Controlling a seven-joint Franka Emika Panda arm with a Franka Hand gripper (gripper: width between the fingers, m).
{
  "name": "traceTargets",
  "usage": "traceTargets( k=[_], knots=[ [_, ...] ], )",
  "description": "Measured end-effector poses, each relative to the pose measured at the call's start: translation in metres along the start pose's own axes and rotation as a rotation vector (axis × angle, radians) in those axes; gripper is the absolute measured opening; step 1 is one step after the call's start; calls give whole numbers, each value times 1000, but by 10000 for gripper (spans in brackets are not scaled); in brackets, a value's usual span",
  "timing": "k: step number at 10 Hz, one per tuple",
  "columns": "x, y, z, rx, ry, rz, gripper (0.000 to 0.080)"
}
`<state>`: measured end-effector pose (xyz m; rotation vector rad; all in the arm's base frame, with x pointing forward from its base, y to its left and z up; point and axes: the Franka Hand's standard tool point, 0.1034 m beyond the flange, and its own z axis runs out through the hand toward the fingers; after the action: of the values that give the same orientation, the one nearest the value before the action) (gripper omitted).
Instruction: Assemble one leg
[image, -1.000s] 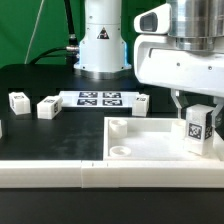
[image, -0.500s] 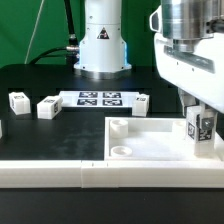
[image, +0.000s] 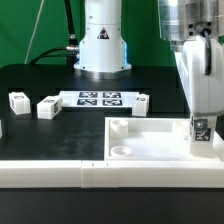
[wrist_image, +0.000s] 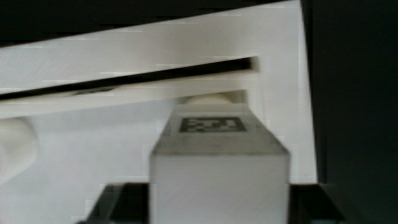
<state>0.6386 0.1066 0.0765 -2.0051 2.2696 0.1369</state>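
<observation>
My gripper (image: 200, 116) is shut on a white leg (image: 201, 134) with a marker tag on its face. It holds the leg upright over the near right corner of the large flat white tray-like piece (image: 150, 140), low against the tray. In the wrist view the leg (wrist_image: 217, 150) fills the middle between my two dark fingers (wrist_image: 125, 205), with its tag pointing away toward the tray's rim (wrist_image: 143, 90). Four more loose legs lie on the black table: three at the exterior view's left (image: 18, 100) (image: 48, 107) and one near the marker board (image: 140, 103).
The marker board (image: 97, 98) lies flat at the back in front of the arm's white base (image: 103, 45). The tray has round corner sockets (image: 121, 128) (image: 121, 151). A white rail (image: 60, 172) runs along the table's front edge.
My gripper has turned in place with the leg, which still stands over the tray's right corner.
</observation>
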Motion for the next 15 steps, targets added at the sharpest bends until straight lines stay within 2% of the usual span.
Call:
traceTargets(
  k=[1, 2, 6, 9, 10, 12, 13, 15],
  knots=[
    [-1, 0, 0, -1, 1, -26, 478],
    [-2, 0, 1, -6, 4, -189, 610],
    [-8, 0, 4, -17, 23, -709, 648],
    [-12, 0, 2, -45, 39, -1026, 648],
    [-11, 1, 1, -72, 35, -1162, 648],
    [-12, -2, 4, -148, 14, -1368, 648],
    [-15, -5, 3, -139, 18, -1402, 648],
    [-14, -4, 3, -144, 10, -1529, 648]
  ],
)
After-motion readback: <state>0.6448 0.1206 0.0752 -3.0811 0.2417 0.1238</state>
